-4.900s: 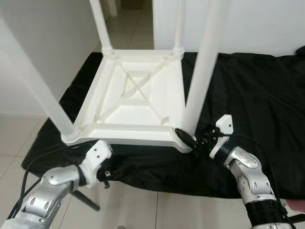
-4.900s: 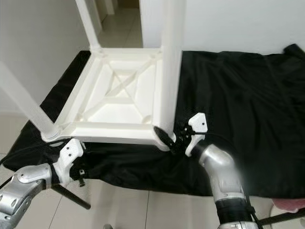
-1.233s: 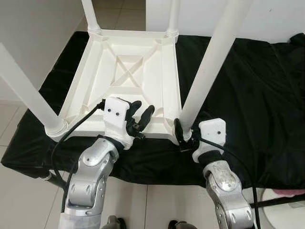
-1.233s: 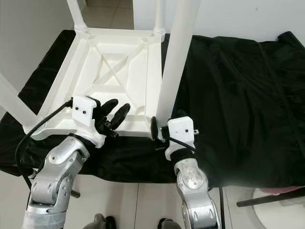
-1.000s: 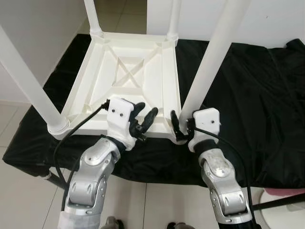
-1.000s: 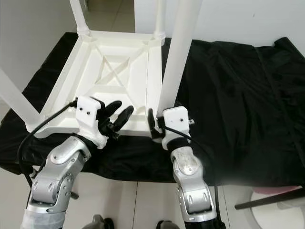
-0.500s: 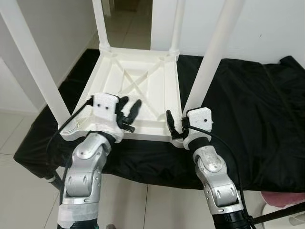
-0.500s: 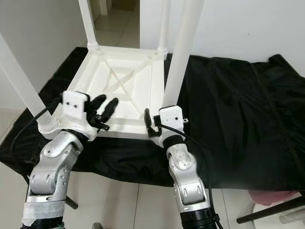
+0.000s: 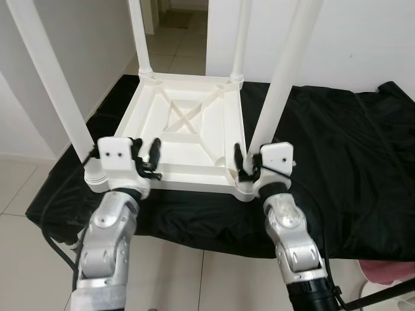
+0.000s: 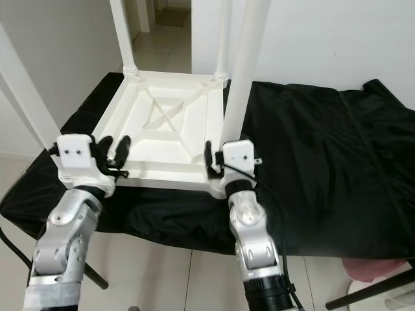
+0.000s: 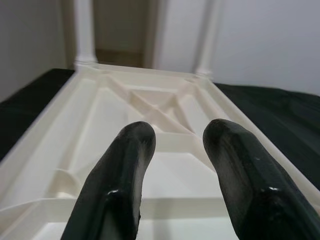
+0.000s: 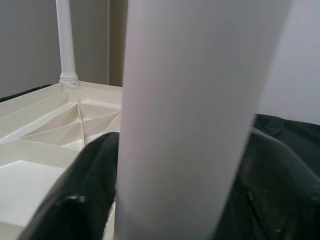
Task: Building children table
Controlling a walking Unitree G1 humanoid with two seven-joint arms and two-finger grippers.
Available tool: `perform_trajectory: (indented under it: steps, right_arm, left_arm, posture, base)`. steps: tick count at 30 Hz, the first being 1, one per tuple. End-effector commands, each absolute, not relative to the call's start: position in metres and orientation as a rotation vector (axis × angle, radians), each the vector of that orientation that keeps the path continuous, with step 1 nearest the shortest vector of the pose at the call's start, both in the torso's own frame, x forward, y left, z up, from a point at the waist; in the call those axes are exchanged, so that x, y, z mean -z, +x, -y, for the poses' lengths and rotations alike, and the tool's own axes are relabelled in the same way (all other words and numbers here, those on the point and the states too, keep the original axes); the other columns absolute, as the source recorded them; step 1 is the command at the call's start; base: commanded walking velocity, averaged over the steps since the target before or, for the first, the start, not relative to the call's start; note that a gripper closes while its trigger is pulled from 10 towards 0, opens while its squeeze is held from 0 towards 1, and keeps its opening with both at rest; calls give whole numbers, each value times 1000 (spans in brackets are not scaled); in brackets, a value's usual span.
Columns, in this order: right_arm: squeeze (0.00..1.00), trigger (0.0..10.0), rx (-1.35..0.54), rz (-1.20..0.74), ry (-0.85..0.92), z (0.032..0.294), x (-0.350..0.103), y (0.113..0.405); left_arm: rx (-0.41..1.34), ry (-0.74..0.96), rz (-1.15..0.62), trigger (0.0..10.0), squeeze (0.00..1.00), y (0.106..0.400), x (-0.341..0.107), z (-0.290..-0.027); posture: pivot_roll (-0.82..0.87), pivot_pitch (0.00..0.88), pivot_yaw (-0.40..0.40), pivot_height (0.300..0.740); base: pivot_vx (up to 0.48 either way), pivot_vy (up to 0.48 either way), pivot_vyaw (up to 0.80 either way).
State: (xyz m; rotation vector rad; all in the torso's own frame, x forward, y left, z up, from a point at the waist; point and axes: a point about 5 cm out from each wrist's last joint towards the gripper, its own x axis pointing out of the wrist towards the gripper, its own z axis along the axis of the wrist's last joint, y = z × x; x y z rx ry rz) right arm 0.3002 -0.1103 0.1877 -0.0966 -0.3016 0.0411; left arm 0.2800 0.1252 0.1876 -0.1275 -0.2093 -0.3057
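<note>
- On the black cloth (image 9: 337, 149) lies the upturned table (image 9: 188, 129), four legs up.
- Right gripper (image 9: 245, 170) clamps the near right leg (image 9: 280, 84) at its base.
- Left gripper (image 9: 148, 155) hovers spread apart over the near rim, holding nothing.

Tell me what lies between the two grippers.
Between the left gripper and right gripper runs the upturned table's near rim, per the left eye view.

I see an all-white plastic table (image 9: 188, 133), its ribbed underside carrying an X pattern, with white legs (image 9: 285, 71). The cloth (image 9: 350, 168) under it is plain black. Both arms (image 9: 107, 240) are silver; their fingers (image 11: 120, 185) are glossy black.
</note>
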Motion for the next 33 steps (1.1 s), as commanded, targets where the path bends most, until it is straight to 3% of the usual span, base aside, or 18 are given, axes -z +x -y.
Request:
perform_trajectory:
  steps: [1, 2, 3, 4, 13, 14, 15, 16, 17, 33]
  right_arm:
    - [0, 0, -36, 292, -93, 110, -184, 301]
    - [0, 8745, -35, 294, -94, 110, -185, 301]
    - [0, 8745, -35, 294, -94, 110, -185, 301]
    - [0, 10000, -33, 302, -90, 109, -187, 304]
    - [0, 10000, -25, 317, -83, 106, -194, 311]
    - [0, 4941, -25, 321, -81, 104, -196, 313]
    - [0, 2902, -28, 321, -77, 100, -196, 314]
    - [0, 2902, -28, 321, -77, 100, -196, 314]
    - [0, 10000, -30, 319, -76, 96, -197, 314]
    - [0, 10000, -28, 275, -83, 85, -189, 316]
  left_arm:
    - [587, -97, 238, 10000, 0, 272, -192, -110]
    - [593, -99, 241, 10000, 0, 271, -193, -108]
    - [593, -99, 241, 10000, 0, 271, -193, -108]
    - [617, -91, 246, 10000, 0, 268, -194, -102]
    - [737, -71, 251, 10000, 0, 255, -196, -83]
    - [795, -47, 237, 10000, 0, 249, -193, -78]
    - [854, -22, 220, 10000, 0, 242, -190, -74]
    - [854, -22, 220, 10000, 0, 242, -190, -74]
    - [900, -7, 197, 10000, 0, 237, -187, -71]
    - [1035, 50, 127, 10000, 0, 225, -176, -67]
  posture:
    - [27, 40, 13, 740]
    - [27, 40, 13, 740]
    - [27, 40, 13, 740]
    - [34, 41, 8, 740]
    - [39, 42, -2, 740]
    - [38, 41, -6, 740]
    - [45, 39, -12, 740]
    - [45, 39, -12, 740]
    - [45, 38, -12, 740]
    - [44, 37, -19, 740]
  base:
    - [0, 0, 0]
    - [0, 0, 0]
    - [0, 0, 0]
    - [0, 0, 0]
    - [0, 0, 0]
    - [0, 0, 0]
    - [0, 0, 0]
    - [0, 0, 0]
    - [0, 0, 0]
    - [0, 0, 0]
